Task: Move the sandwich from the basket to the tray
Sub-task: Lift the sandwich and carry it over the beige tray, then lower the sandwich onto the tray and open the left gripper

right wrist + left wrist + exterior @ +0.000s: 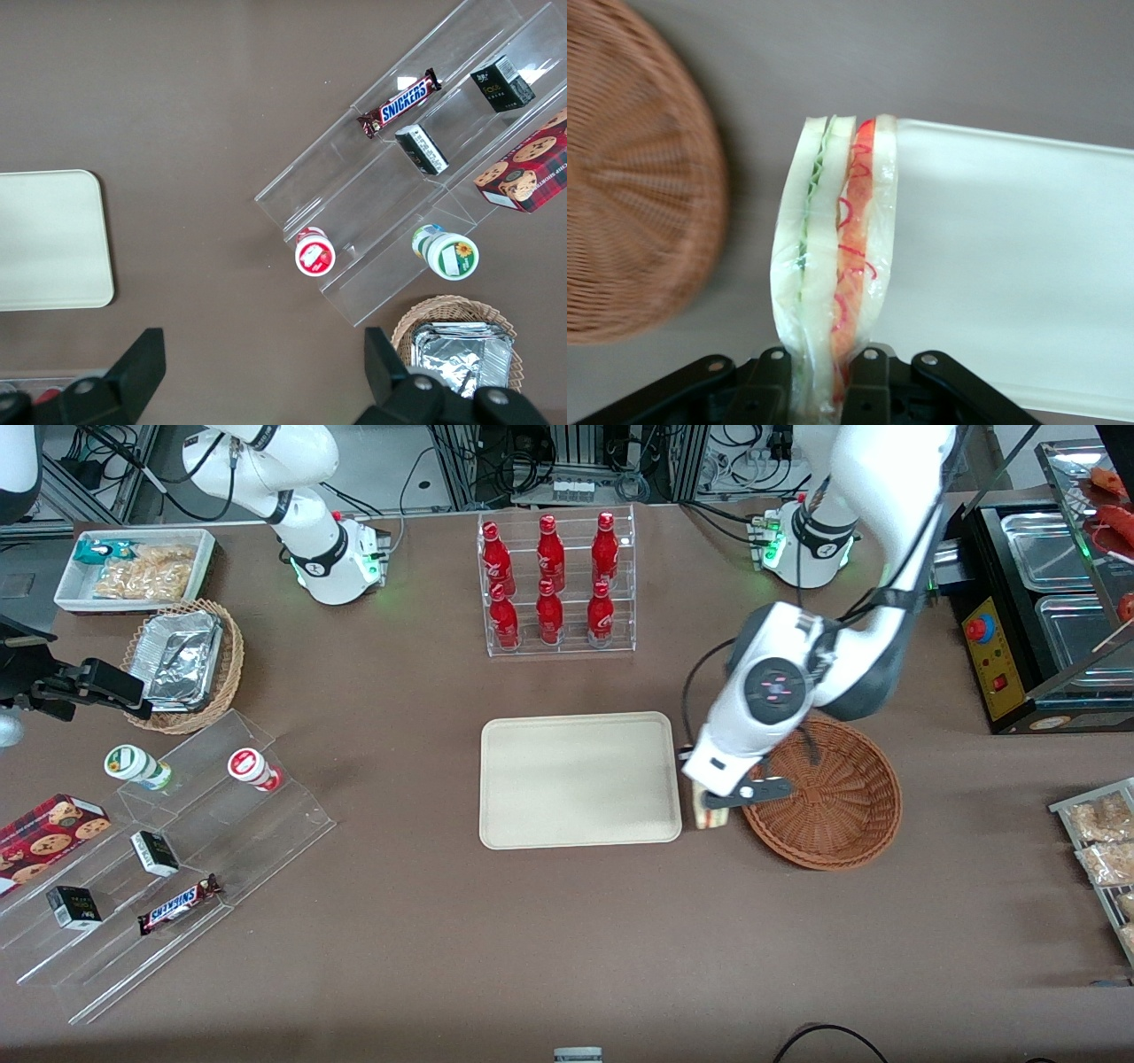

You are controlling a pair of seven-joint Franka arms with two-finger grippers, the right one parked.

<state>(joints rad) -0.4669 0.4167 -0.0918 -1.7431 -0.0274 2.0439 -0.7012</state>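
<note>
Gripper point(714, 804) clamped on the sandwich point(833, 283), jaws pinching the wrapped wedge by one end, one finger point(766, 376) on each bread face. Sandwich sticks straight out from the jaws, edge-on to the wrist camera: pale bread, green layer on one side, red filling on the other, clear wrap around it. In the front view the sandwich point(709, 812) shows just under the gripper, held in the gap between the tray point(576, 779) and the basket point(837, 797), out of the basket, not on the tray. Whether it touches the brown table point(532, 939) under the jaws: cannot tell.

Wicker basket point(629, 195) sits to one side of the jaws, nothing seen in it. Beige tray point(1010, 266) sits to the other side of the jaws, its rim close to the red-filling face of the sandwich; tray surface bare. Working arm's wrist hangs over the basket rim nearest the tray.

Farther from the front camera than the jaws: clear rack of red bottles point(555, 580). Toward the parked arm's end: clear stepped shelf point(168, 868) with candy bar point(180, 903), small boxes, two cups; lighter basket with foil trays point(182, 662).
</note>
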